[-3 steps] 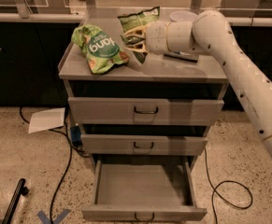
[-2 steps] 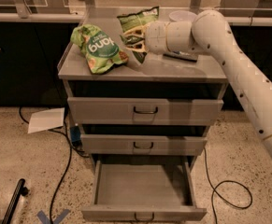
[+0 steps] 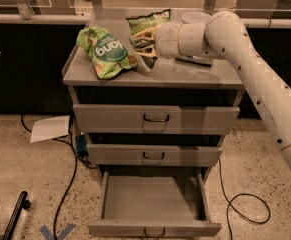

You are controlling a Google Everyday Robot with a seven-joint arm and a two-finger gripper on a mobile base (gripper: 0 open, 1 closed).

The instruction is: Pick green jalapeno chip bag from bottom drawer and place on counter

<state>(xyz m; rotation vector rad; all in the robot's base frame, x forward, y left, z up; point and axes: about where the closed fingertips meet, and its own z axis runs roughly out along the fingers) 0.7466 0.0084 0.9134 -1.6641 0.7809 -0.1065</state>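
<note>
The white arm (image 3: pixel 255 69) reaches over the table (image 3: pixel 195 74) from the right. The bottom drawer (image 3: pixel 152 204) is pulled out, and its tray looks bare. A bigger green bag (image 3: pixel 107 51) lies on the table's left side. The green jalapeno chip bag (image 3: pixel 147 23) is up at the back of the table, with the tool (image 3: pixel 146 44) right at its middle. The arm has barely moved since a second ago, but the tool is opening, so I think the bag is nearly put down. The tool hides part of it. I cannot tell if the tool grips it or has let go.

Speckled terrazzo floor (image 3: pixel 265 149), dark cabinets (image 3: pixel 25 69), white paper sheet (image 3: pixel 50 128), black cables (image 3: pixel 67 184)
</note>
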